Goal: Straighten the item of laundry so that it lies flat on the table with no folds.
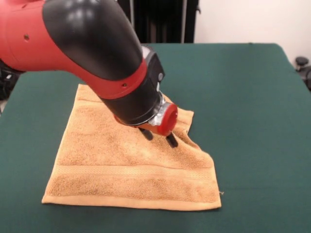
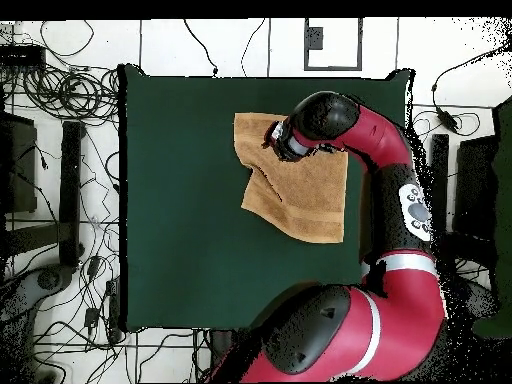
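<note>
While the red and black arm leans over it:
Towel: tan-orange terry hand towel lies on the dark green table, one edge rumpled.
Fingers: two black fingers slightly apart, tips above the towel beside the rumple, grasping nothing visible.

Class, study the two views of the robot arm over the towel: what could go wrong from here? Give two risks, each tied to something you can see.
1. The gripper has its two fingers above the towel near a bunched fold at its right edge; dragging from here may deepen the crease rather than flatten it.
2. The fingers point towards the table, so they might snag its green cloth along with the towel.
</note>
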Available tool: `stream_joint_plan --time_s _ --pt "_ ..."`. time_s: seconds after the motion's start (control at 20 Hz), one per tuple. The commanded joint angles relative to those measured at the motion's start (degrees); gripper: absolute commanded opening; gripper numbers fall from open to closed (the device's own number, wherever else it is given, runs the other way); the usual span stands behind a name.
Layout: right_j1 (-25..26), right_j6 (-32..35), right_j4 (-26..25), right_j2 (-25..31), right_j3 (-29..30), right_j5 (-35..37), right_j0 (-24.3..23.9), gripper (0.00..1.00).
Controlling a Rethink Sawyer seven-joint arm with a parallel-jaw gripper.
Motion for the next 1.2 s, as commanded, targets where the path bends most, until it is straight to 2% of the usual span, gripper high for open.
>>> stream_joint_plan --time_s 0.05,0.75,1.2 --pt "-1.73 6.35 4.44 4.62 13.75 -6.99 2.66 1.00" --pt "-1.31 6.74 8.00 4.05 15.03 -9.33 4.46 1.00" --pt "4.61 2.49 5.77 3.50 10.77 -13.61 4.11 1.00"
